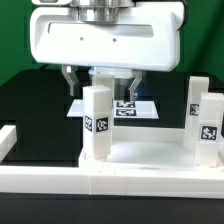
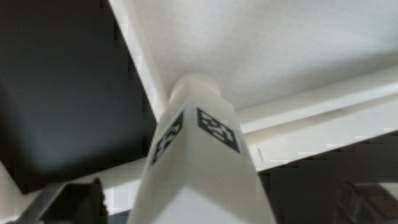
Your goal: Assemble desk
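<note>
The white tabletop [image 1: 140, 155] lies flat with its raised rim up. One white tagged leg [image 1: 97, 122] stands upright in its corner on the exterior view's left. My gripper [image 1: 100, 84] hangs straight above this leg and its fingers straddle the leg's top with a gap on each side, so it is open. In the wrist view the leg [image 2: 199, 150] runs up between the dark fingers [image 2: 68, 203], with the tabletop [image 2: 267, 45] beyond it. Two more white legs [image 1: 197, 108] [image 1: 210, 130] stand upright at the exterior view's right.
The marker board [image 1: 128, 106] lies on the black table behind the tabletop. A long white border rail [image 1: 110, 185] runs along the front and turns up the exterior view's left side [image 1: 8, 140].
</note>
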### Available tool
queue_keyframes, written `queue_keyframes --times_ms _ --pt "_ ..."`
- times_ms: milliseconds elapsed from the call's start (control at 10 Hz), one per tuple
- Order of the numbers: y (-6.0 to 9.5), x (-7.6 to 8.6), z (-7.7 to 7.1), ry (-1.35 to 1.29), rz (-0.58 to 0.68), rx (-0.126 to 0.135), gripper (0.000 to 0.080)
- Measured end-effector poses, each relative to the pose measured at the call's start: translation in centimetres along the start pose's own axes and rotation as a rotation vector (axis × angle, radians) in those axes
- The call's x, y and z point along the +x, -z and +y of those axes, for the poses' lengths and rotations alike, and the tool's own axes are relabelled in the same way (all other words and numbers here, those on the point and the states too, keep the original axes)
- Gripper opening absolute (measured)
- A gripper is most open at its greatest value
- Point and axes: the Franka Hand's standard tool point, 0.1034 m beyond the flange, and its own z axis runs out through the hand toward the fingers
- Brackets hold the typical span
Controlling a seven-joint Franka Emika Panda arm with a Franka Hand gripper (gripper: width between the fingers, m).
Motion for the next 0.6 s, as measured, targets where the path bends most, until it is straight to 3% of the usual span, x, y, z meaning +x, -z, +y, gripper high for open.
queue_keyframes --times_ms 400,600 --pt "-0.02 0.02 0.32 0.293 -0.002 -0.005 0.0649" --pt "0.00 0.02 0.56 0.444 -0.007 -0.022 0.0649"
